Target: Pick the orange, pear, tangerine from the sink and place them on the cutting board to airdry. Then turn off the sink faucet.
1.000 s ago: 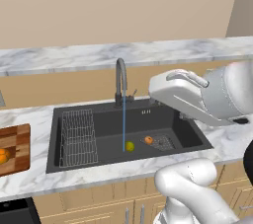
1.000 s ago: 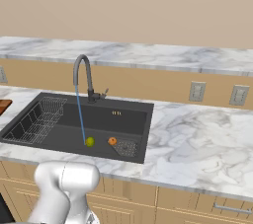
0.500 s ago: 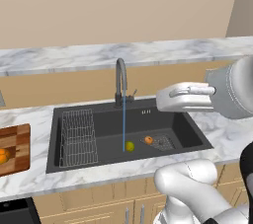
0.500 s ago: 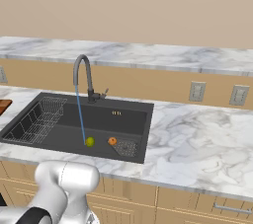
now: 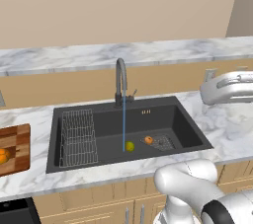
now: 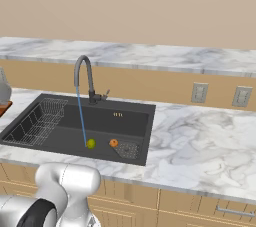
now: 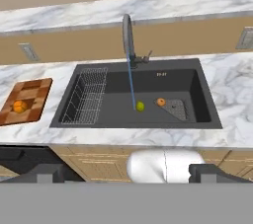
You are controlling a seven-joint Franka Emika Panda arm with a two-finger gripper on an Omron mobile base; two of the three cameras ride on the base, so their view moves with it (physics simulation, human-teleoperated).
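While the water runs, I see the pear [image 5: 129, 146] on the dark floor of the sink [image 5: 185, 119]. It is small, round and yellow-green. It looks about as wide as it is long, so I cannot tell which way it points. The thin blue stream of water [image 5: 123, 129] lands right beside it. Just to its right is 1 orange fruit [image 5: 148, 140], sitting at the corner of the triangular drain grate [image 5: 163, 142]. The 2 fruits are near each other but not touching.

At the left side of the sink lies the wire rack [image 5: 78, 136]. Behind the sink stands the sink faucet [image 5: 120, 82], tall and curved, with its little lever handle sticking out to the right.

Far to the left, on the marble counter [image 5: 29, 181], is the cutting board [image 5: 20, 136] made of light and dark wood strips. 1 orange fruit on the board [image 5: 3, 156] already sits there.

My gripper [image 7: 126, 173] is high up and well apart from the pear, looking down at the whole sink from the front. I see 2 dark fingertips [image 7: 47, 172] at the bottom of the hand view, set wide apart with nothing between them.
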